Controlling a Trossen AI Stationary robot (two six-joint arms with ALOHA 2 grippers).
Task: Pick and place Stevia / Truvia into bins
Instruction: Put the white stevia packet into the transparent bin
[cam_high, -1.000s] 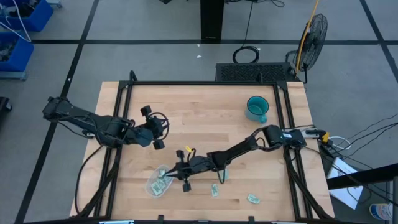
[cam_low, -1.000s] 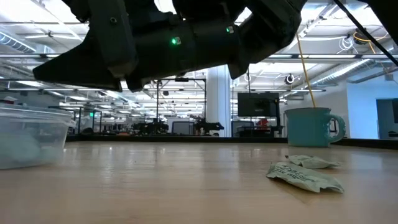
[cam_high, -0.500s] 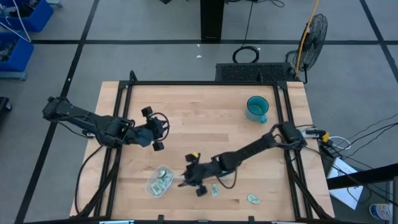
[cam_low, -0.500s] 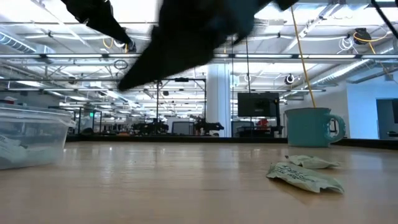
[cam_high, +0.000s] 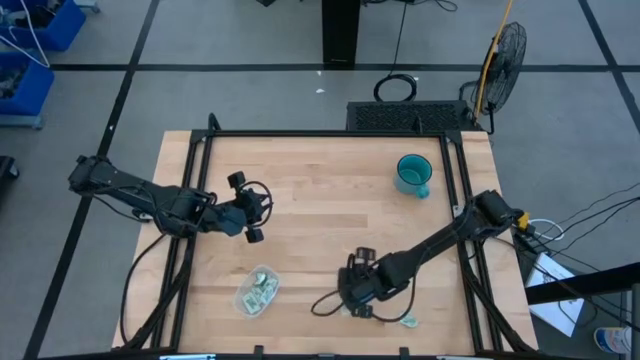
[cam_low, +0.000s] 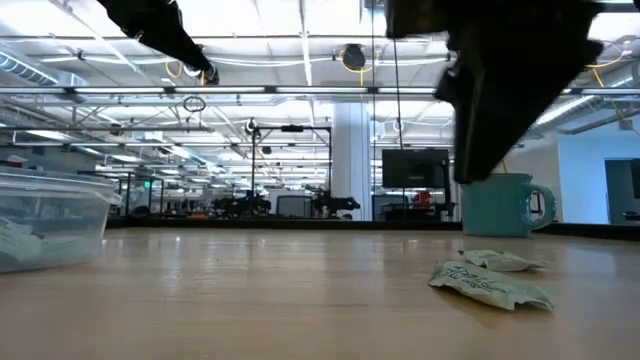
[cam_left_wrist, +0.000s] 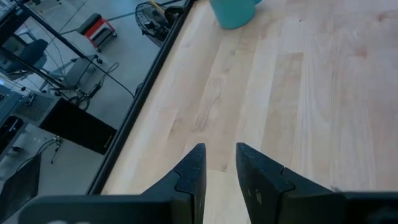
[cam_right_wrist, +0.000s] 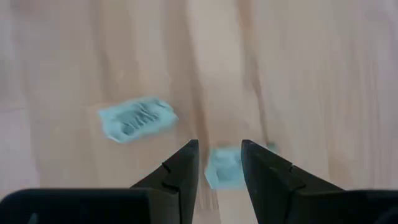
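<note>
The wooden table (cam_high: 320, 200) is smooth, so a thin paper sachet (cam_right_wrist: 225, 168) may slide away when the fingers pinch. The right gripper (cam_high: 358, 295) hangs above it, slightly open, empty. The left gripper (cam_high: 252, 222) waits mid-table, slightly open, empty. The glossy plastic bin (cam_high: 256, 292) holds several sachets.

Wooden table (cam_high: 320, 190): teal mug (cam_high: 412, 174), clear bin (cam_high: 256, 292), three loose sachets (cam_high: 406, 320).

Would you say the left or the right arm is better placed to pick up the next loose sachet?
The right. Its gripper hangs over the near sachet, fingers open around it. The left gripper waits far off, beyond the tub.
</note>
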